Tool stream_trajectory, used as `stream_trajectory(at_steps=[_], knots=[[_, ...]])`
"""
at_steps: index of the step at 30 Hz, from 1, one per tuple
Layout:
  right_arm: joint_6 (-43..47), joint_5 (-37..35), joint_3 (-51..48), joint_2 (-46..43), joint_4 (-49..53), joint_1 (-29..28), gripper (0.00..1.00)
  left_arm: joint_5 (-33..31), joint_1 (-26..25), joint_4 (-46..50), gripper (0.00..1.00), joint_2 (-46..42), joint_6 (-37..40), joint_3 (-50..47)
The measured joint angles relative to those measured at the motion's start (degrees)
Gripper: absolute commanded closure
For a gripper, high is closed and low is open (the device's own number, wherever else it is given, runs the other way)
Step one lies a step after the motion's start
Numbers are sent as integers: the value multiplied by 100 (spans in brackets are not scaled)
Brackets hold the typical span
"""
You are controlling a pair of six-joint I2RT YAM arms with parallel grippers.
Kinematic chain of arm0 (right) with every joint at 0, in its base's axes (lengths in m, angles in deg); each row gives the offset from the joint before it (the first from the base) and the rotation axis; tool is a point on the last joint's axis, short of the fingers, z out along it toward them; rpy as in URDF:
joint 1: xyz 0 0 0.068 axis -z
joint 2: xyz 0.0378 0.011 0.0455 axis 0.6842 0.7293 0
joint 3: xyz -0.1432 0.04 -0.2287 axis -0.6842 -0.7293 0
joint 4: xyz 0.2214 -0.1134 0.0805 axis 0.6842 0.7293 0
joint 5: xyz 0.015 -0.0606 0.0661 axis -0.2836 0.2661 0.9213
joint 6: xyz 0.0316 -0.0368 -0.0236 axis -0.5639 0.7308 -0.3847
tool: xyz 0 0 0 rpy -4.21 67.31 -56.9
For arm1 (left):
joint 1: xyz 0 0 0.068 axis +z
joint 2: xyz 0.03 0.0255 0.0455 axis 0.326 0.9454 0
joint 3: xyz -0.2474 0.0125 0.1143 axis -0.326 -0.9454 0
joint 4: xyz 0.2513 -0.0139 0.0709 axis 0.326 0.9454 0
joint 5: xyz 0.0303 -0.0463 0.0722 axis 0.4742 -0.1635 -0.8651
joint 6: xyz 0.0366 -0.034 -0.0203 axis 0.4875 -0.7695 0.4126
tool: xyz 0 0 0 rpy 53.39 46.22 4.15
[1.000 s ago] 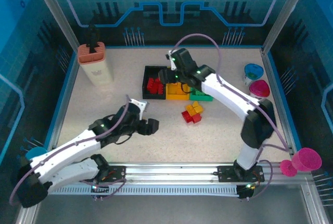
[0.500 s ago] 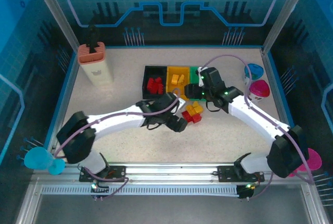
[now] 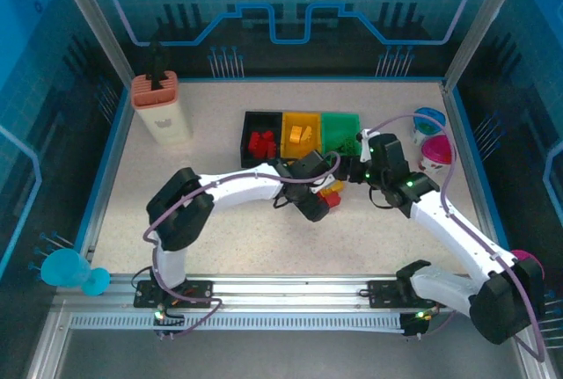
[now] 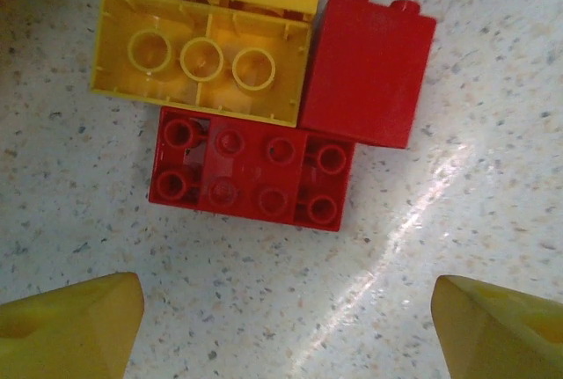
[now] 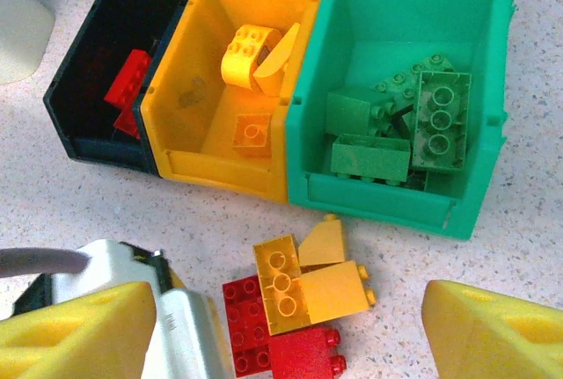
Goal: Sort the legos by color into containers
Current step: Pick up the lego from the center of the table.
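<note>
A red brick point(image 4: 252, 172) was seen centred, a yellow brick point(image 4: 202, 64) touching at 12 o'clock, a red block point(image 4: 368, 71) at 2.

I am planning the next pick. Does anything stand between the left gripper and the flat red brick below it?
Nothing visible does. In the left wrist view, bare table lies between the open left gripper and the flat red brick. An upturned yellow brick and a taller red brick touch its far side.
</note>
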Motion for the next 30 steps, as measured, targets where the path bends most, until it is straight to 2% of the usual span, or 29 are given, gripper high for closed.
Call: stream_trajectory(at_steps=[20,30], knots=[[15,212,-369,-361,160,586,18,-334,0,723,10,1091,566,1185],[15,210,-442,-415,199,723,18,-391,7,859,13,1386,710,1506]])
